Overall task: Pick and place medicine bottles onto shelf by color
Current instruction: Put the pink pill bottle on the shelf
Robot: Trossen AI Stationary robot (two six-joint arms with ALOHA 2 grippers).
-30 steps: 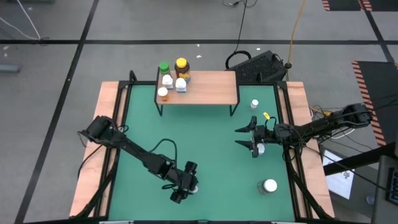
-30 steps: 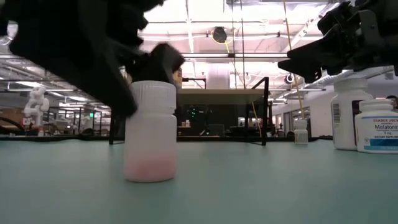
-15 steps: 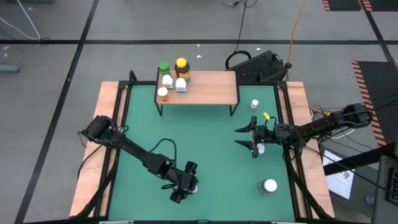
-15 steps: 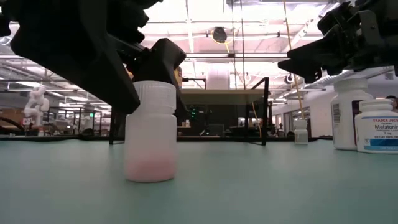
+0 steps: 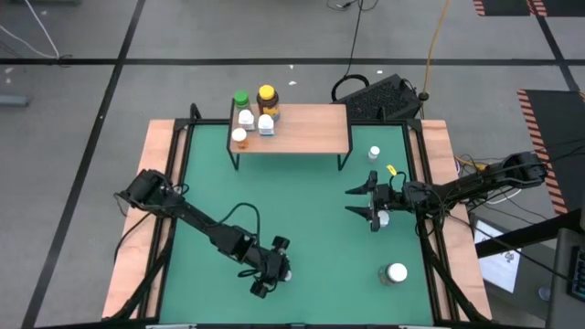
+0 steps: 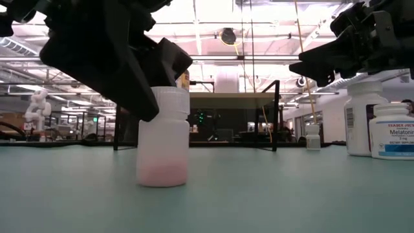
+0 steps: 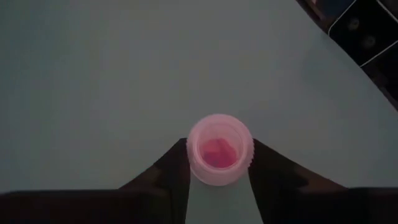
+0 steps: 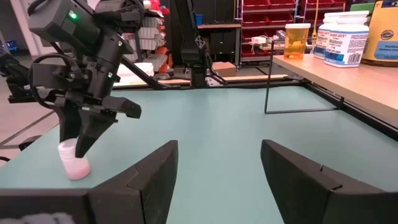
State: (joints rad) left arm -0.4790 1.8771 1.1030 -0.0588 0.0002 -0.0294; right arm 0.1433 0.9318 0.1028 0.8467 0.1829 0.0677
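A small white medicine bottle (image 7: 219, 149) with pink contents stands on the green mat near the table's front, and my left gripper (image 7: 219, 171) is shut on it. In the low view the same bottle (image 6: 162, 139) rests on its base. My right gripper (image 5: 370, 206) hovers open over the mat's right side, level, with a white bottle (image 5: 383, 218) just below it. The wooden shelf (image 5: 306, 130) stands at the far side and carries a green-capped bottle (image 5: 240, 99), an amber one (image 5: 267, 95), two white ones and an orange-banded one (image 5: 239, 137). My left gripper pinches the bottle's upper part, at its two opposite sides (image 7: 191, 163), between its two fingers (image 7: 273, 174). The fingers slant down from the table's left. The bottle stands about upright with its base (image 6: 162, 180) on the mat.
A small white bottle (image 5: 374, 153) stands near the shelf's right legs, and a larger bottle with a white lid (image 5: 395, 272) near the front right. The wooden frame (image 5: 446, 228) borders the mat. Open mat lies in the middle between both arms.
My left gripper has shut on the white bottle. The bottle has been nudged a little sideways on the mat and still stands on its base.
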